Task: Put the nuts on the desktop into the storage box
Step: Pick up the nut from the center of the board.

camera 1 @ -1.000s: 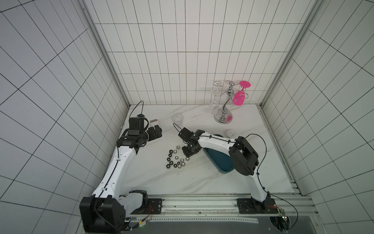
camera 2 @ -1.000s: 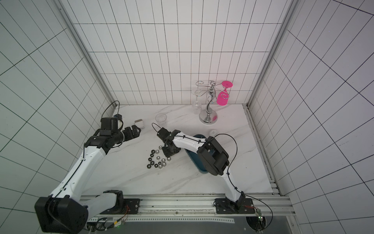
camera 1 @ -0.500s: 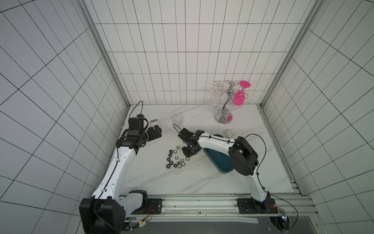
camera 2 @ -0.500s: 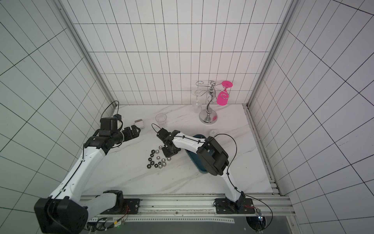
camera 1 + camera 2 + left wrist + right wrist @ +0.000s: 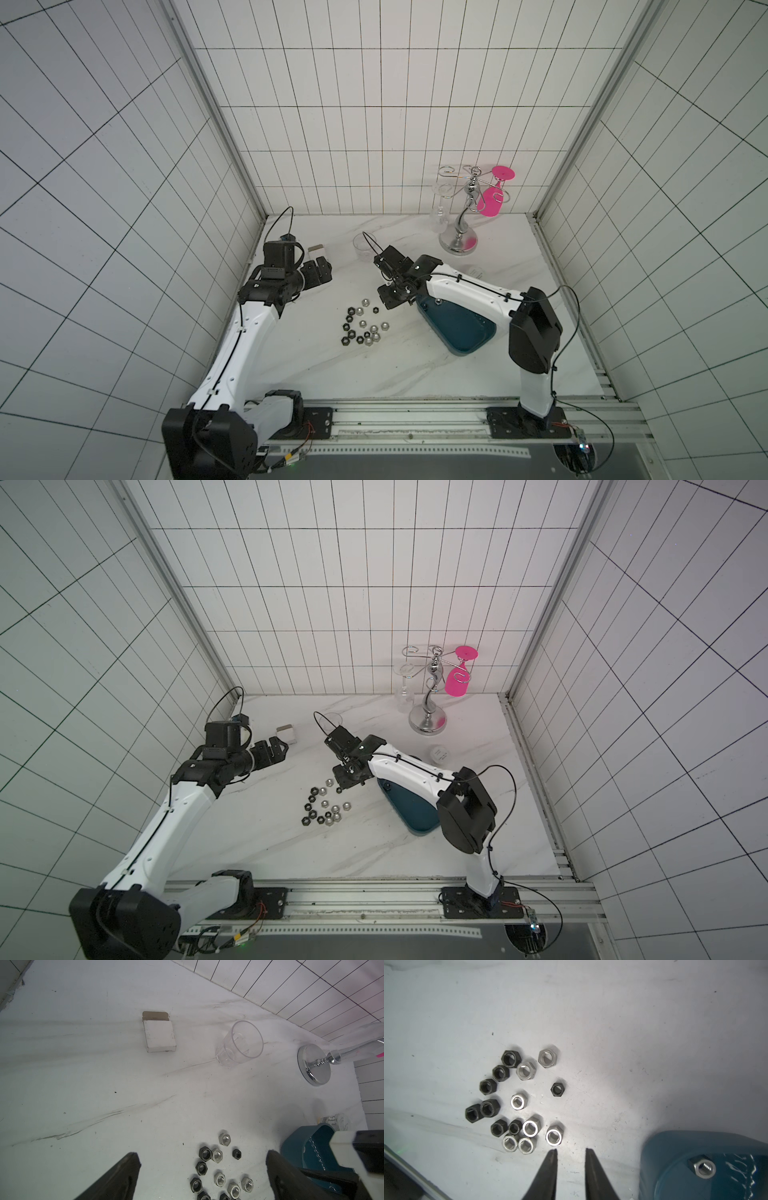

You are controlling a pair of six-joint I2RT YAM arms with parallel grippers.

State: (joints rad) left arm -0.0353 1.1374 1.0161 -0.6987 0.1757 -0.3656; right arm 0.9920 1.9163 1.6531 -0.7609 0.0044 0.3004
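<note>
Several black and silver nuts (image 5: 363, 326) (image 5: 326, 808) (image 5: 517, 1101) lie clustered on the white marble desktop (image 5: 316, 365). One silver nut (image 5: 703, 1167) (image 5: 437, 302) lies inside the dark teal storage box (image 5: 461, 336) (image 5: 415, 818) (image 5: 675, 1153), just right of the cluster. My right gripper (image 5: 391, 303) (image 5: 344, 785) (image 5: 571, 1150) hovers between the cluster and the box's near corner, its jaws a little apart with nothing between them. Left of the nuts and apart from them, my left gripper (image 5: 320, 270) (image 5: 276, 748) (image 5: 201, 1153) is wide open and empty.
A clear glass (image 5: 365, 247) (image 5: 241, 1043) and a small white cardboard box (image 5: 316, 251) (image 5: 160, 1036) stand behind the nuts. At the back right are a chrome rack (image 5: 459, 241) holding a pink glass (image 5: 492, 201) and a small white jar (image 5: 473, 272).
</note>
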